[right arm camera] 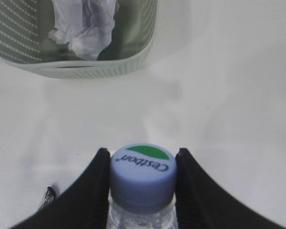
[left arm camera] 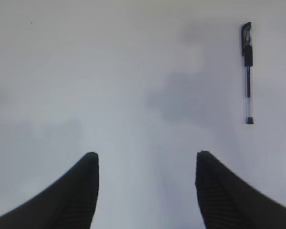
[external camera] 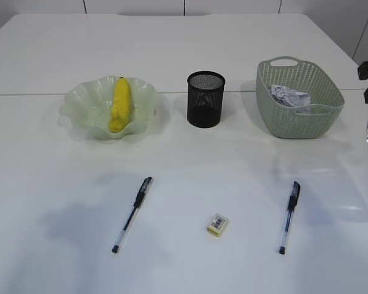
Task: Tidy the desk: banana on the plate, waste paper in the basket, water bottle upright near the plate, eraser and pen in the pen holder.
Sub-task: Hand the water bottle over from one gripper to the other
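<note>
- Right now the right gripper [right arm camera: 142, 167] has its black jaws pressed against both sides of the pale blue cap of the clear plastic water bottle [right arm camera: 142, 177], which hangs above the far right edge of the table in the exterior view, well away from the plate.
- Likely the bottle carries some weight if it holds water; how full it is cannot be told. The cap is hard and ribless on top, so a grip just under it, at the neck, seems safer than on the thin body, which would dent and slip.
- The left gripper [left arm camera: 147, 164] hovers with jaws wide apart and nothing between them, over bare table, with the left black-capped gel pen [left arm camera: 248, 71] off to one side.
- Light, stiff items remain: that pen, the right gel pen [external camera: 289, 216] and the small yellowish eraser [external camera: 217, 225], all lying flat, apart from the black mesh pen holder [external camera: 205, 99].
- The yellow banana [external camera: 119, 104] lies in the wavy translucent green plate [external camera: 80, 104]; the crumpled white paper [external camera: 288, 97] sits inside the grey-green woven basket [external camera: 322, 113].
- The white table [external camera: 184, 49] is smooth and glossy, so pens may skid; white panels stand behind.
</note>
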You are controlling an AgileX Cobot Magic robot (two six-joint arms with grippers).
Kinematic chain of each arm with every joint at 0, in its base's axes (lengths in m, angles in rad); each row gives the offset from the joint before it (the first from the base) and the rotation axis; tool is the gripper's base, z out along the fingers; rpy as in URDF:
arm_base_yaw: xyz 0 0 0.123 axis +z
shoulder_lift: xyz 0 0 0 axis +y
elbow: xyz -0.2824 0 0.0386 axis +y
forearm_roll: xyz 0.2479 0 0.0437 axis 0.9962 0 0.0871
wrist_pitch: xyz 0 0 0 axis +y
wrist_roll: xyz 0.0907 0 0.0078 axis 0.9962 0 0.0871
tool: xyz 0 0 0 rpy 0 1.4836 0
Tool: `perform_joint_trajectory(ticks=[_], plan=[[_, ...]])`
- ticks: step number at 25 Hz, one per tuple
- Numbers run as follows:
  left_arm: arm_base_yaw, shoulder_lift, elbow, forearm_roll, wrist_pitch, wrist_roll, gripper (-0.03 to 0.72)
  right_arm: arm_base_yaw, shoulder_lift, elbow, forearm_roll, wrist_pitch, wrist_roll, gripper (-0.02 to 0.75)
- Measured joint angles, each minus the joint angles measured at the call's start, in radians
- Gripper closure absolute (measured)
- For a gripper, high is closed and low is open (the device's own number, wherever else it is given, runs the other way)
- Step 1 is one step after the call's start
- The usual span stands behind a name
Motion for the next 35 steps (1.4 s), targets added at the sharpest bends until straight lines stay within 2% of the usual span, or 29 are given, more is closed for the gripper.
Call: perform_joint_trajectory(ticks=[3, 6, 16, 26, 35], plan=[[0.000, 0.000, 0.000, -0.020, 0.000, 0.000, 0.234, 0.000, -0.054, 0.004, 0.031, 0.000, -0.058, 0.492], [0.000, 0.000, 0.000, -0.025, -0.007, 0.000, 0.234, 0.000, -0.108, 0.006, 0.111, -0.003, -0.164, 0.493], [0.000, 0.000, 0.000, -0.074, -0.029, 0.033, 0.234, 0.000, -0.216, 0.006, 0.510, -0.001, -0.661, 0.493], [0.000, 0.000, 0.000, -0.108, -0.051, 0.061, 0.234, 0.000, -0.237, 0.006, 0.939, 0.150, -1.144, 0.494], [0.000, 0.000, 0.000, -0.185, -0.068, 0.130, 0.234, 0.000, -0.237, 0.006, 1.177, 0.302, -1.427, 0.494]])
